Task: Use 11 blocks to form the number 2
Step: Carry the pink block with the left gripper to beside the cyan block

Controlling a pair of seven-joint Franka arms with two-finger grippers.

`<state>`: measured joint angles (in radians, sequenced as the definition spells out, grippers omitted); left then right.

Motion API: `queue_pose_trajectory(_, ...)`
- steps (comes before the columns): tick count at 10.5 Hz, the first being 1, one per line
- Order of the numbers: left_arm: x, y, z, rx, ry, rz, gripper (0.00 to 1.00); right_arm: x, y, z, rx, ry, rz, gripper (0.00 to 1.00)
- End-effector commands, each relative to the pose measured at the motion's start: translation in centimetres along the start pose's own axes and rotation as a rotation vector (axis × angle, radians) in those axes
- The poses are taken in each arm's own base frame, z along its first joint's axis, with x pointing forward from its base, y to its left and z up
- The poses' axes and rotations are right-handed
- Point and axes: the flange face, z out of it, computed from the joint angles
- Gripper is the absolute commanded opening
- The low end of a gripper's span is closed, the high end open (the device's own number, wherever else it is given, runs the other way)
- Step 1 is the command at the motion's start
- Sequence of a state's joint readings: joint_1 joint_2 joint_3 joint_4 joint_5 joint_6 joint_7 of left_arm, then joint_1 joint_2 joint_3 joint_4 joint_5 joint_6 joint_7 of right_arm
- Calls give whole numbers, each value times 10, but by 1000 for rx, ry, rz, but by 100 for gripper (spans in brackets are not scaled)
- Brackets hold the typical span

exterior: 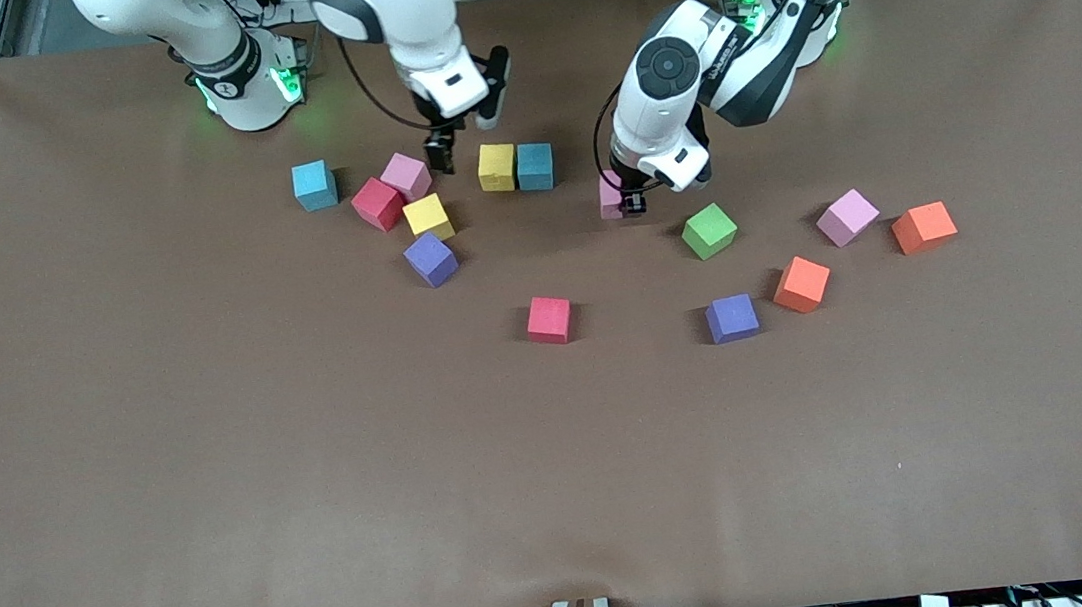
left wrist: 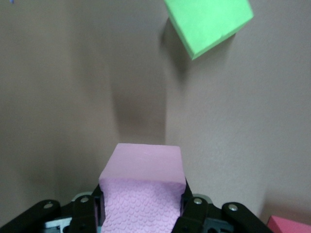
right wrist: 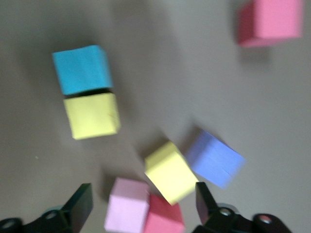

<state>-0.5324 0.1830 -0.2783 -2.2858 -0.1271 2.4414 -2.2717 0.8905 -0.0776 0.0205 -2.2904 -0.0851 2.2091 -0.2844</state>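
The blocks lie scattered on the brown table [exterior: 218, 478]; no number 2 shows. My left gripper [exterior: 627, 198] [left wrist: 143, 206] is shut on a pink block [exterior: 608, 196] [left wrist: 143, 184], low over the table beside a green block [exterior: 709, 230] [left wrist: 209, 24]. My right gripper [exterior: 463, 139] [right wrist: 143, 206] hangs open and empty above a cluster of pink [exterior: 405, 175] [right wrist: 127, 206], red [exterior: 378, 203] [right wrist: 164, 218], yellow [exterior: 427, 216] [right wrist: 170, 171] and purple [exterior: 431, 259] [right wrist: 214, 158] blocks. A yellow block [exterior: 496, 166] [right wrist: 93, 115] and a blue block [exterior: 535, 165] [right wrist: 82, 69] touch side by side.
A sky blue block [exterior: 314, 184] sits toward the right arm's end. A red block [exterior: 549, 320] and a purple one [exterior: 733, 318] lie nearer the front camera. Two orange blocks [exterior: 801, 283] [exterior: 923, 227] and a pink one [exterior: 847, 216] lie toward the left arm's end.
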Motion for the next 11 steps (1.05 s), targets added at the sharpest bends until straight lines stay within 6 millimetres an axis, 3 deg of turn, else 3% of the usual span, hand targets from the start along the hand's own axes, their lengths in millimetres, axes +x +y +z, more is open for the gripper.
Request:
queue_pose_trajectory(1, -14, -13, 21, 2, -14, -22, 51, -8, 55, -47, -3, -15, 107, 100)
queue_pose_trajectory(3, -26, -27, 32, 5, -14, -30, 51, -24, 102, -73, -24, 30, 204, 100)
queue_pose_trajectory(5, -31, -35, 40, 17, -3, -25, 50, -39, 132, -93, -37, 52, 278, 100)
queue_pose_trajectory(8, -38, -48, 45, 14, -3, 2, 50, -58, 153, -140, -23, 13, 571, 100)
queue_pose_trajectory(11, -37, -51, 49, 3, -13, -35, 48, -84, 178, -131, 31, -2, 687, 100)
